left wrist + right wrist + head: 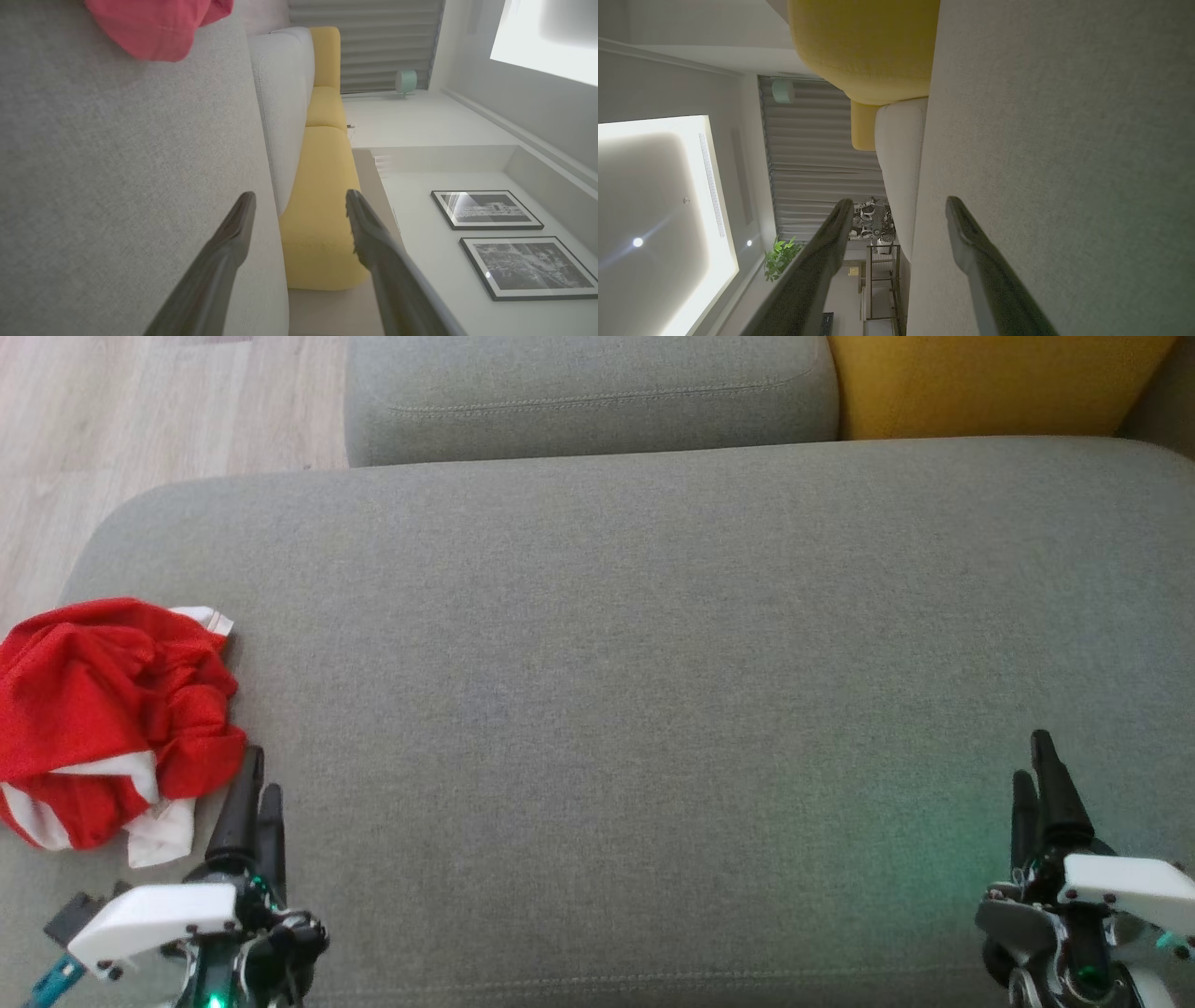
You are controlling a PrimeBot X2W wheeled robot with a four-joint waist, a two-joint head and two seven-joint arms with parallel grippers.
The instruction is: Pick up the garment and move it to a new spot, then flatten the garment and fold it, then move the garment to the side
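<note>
The grey seat point(653, 663) lay open across its middle and out to 3 o'clock, with free passage over it. At 9 o'clock the crumpled garment point(112, 709) blocked the seat's edge. At 12 o'clock a grey back cushion point(588, 392) and, toward 1 o'clock, a yellow cushion point(990, 383) walled off the far side.

The left hand point(261, 773) points forward at the lower left, fingers point(224, 261) spread wide. The right hand point(1033, 756) mirrors it, likewise parted.

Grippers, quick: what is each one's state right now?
Left gripper: open, holding nothing.
Right gripper: open, holding nothing.
</note>
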